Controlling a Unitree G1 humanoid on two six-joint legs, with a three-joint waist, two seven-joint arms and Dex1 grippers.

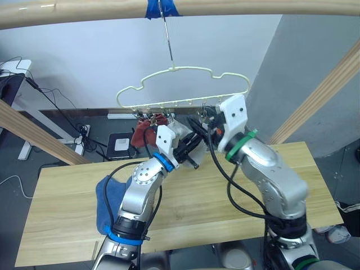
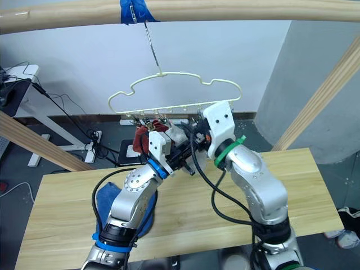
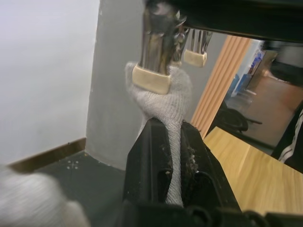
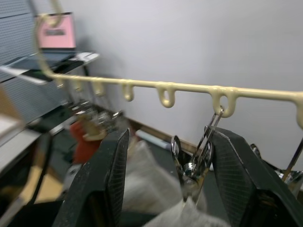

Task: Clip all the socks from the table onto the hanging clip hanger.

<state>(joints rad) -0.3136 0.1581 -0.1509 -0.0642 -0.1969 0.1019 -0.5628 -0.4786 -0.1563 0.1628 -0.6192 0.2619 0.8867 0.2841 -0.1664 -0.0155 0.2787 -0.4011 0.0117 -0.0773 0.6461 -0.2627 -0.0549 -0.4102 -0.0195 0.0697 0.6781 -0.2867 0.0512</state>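
Jaws on your left gripper (image 3: 173,142) are closed on a light grey sock (image 3: 165,101), held up under the clip hanger (image 1: 183,90). One metal clip (image 3: 156,56) bites the sock's top edge in the left wrist view. Your right gripper (image 4: 173,179) has its jaws part open, one finger on each side of a hanging clip (image 4: 199,156) below the hanger's bottom bar, not touching it that you can tell. Rust red socks (image 1: 147,126) already hang clipped toward the hanger's left end, just beside your left gripper. Blue socks (image 1: 108,203) lie bunched on the table (image 1: 67,208) at its left front, partly hidden by your left arm. Hanger's thin hook (image 1: 167,39) hangs from the pale wooden pole (image 1: 84,11) overhead, at a patch of blue tape (image 1: 160,8). Both grippers sit close together above the table's far edge.
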